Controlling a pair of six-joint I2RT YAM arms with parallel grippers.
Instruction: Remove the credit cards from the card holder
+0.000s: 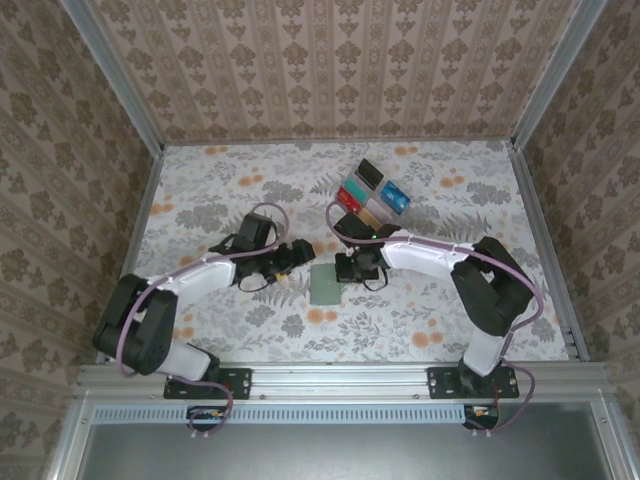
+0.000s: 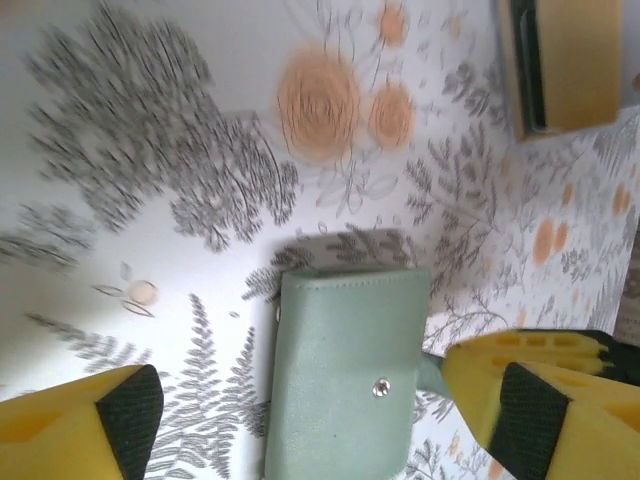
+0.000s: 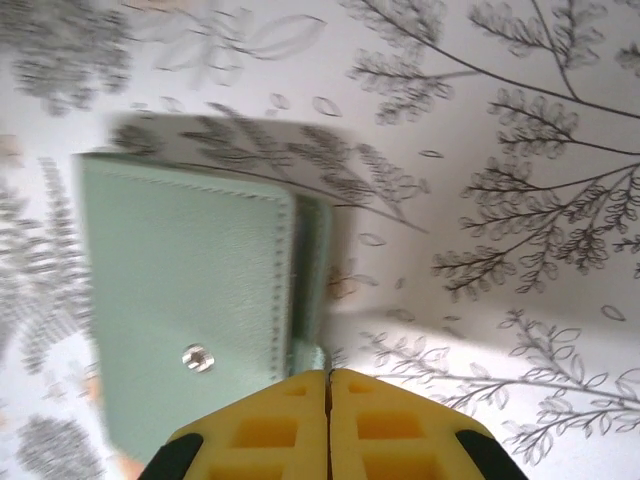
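Observation:
The card holder lies closed on the flowered table, sage green with a metal snap. In the left wrist view my left gripper stands open just above it, fingers wide on either side of the card holder and touching nothing. From the right, my right gripper meets the holder's right edge. In the right wrist view the right gripper is shut, with the small strap tab of the card holder pinched at its tips. Several credit cards lie in a group further back.
A tan card with a black stripe lies beyond the holder in the left wrist view. Patterned walls and metal frame posts enclose the table on three sides. The arms' mounting rail runs along the near edge.

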